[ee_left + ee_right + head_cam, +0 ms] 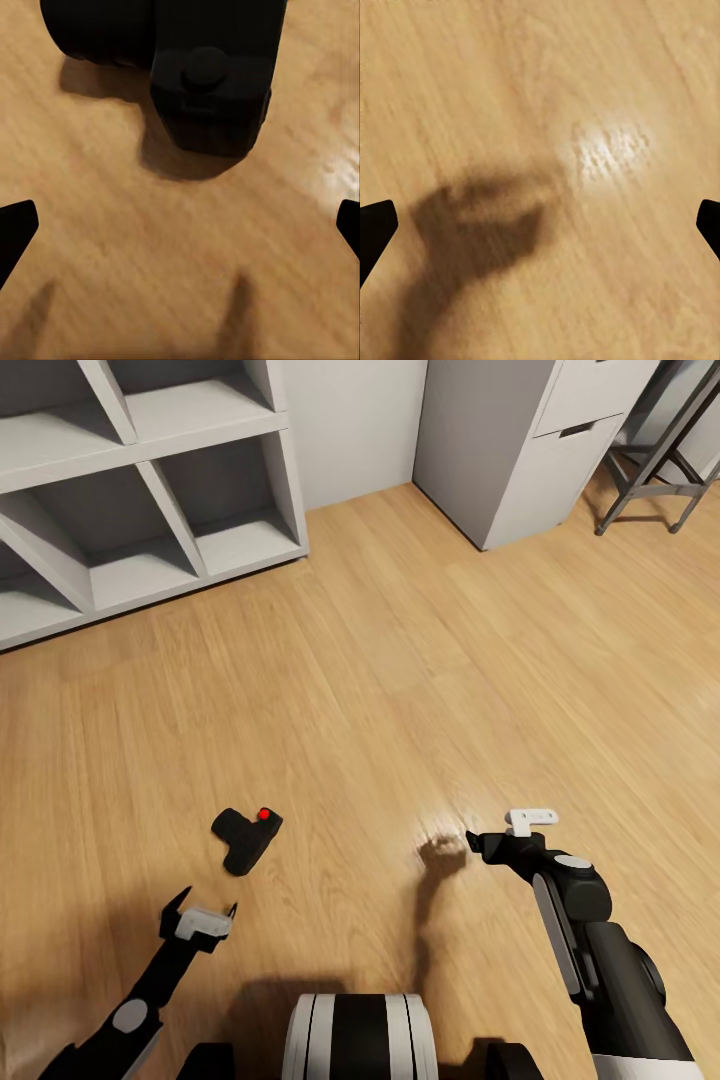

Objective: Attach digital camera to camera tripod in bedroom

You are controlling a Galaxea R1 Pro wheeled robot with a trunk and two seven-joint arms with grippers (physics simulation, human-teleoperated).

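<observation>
The camera (246, 839) lies on the floor (400, 660), and everything else is placed from it. The left gripper (205, 908) hangs just before it, nearer the robot, and the right gripper (470, 842) is well to its right. The shelves (140, 490) stand far behind it to the left, the cabinet (520, 440) far behind to the right.

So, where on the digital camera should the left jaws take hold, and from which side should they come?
Grip the digital camera across its blocky main body, not the round lens barrel, which could roll out. It lies flat on the wood floor, so come from straight above. The left gripper, open, hangs just short of it and probably suits best.
</observation>
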